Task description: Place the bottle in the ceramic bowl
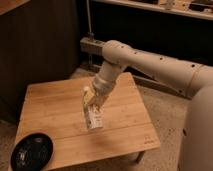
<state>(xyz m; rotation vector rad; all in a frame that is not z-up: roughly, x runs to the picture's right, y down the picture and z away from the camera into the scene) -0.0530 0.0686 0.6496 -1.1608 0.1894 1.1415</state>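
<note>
My gripper hangs over the middle of the wooden table, shut on the bottle. The bottle is cream-white with yellowish marks and points downward, held well above the tabletop. The ceramic bowl, round, black and glossy, sits at the table's front left corner, well to the left of and below the bottle in the camera view. My white arm reaches in from the right.
The low wooden table stands on a speckled floor. Dark cabinet panels rise behind it, with a metal rail at the back. My robot body fills the right edge of the view.
</note>
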